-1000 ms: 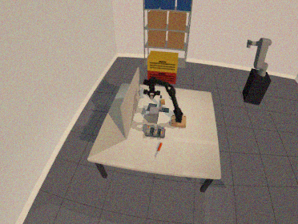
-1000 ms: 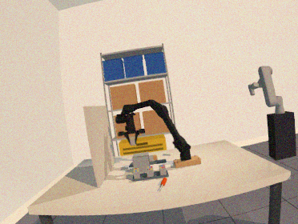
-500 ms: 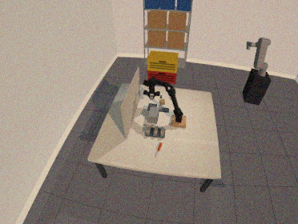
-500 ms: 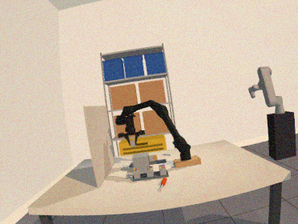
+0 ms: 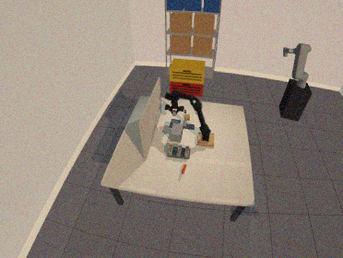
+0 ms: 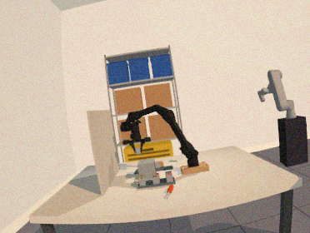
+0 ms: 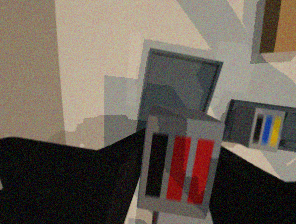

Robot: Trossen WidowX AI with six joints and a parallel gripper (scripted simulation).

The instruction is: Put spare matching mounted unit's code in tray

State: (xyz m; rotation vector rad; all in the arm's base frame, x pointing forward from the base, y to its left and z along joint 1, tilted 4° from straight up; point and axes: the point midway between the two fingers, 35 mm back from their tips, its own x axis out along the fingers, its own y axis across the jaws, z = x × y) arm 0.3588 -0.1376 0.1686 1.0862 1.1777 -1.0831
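My gripper is shut on a grey spare whose visible face has one black and two red bars. It holds the spare above the table. In the wrist view the dark grey shallow tray lies just beyond the spare, and its near part is hidden. A blocky grey unit stands mid-table; its back cannot be read. A rack with several grey pieces stands in front of it. A grey piece with black, blue and yellow bars sits in a dark holder.
A tall beige panel stands at the left. An orange-brown block shows at the wrist view's upper right. An orange-handled screwdriver lies near the rack. The arm's wooden base is at the right.
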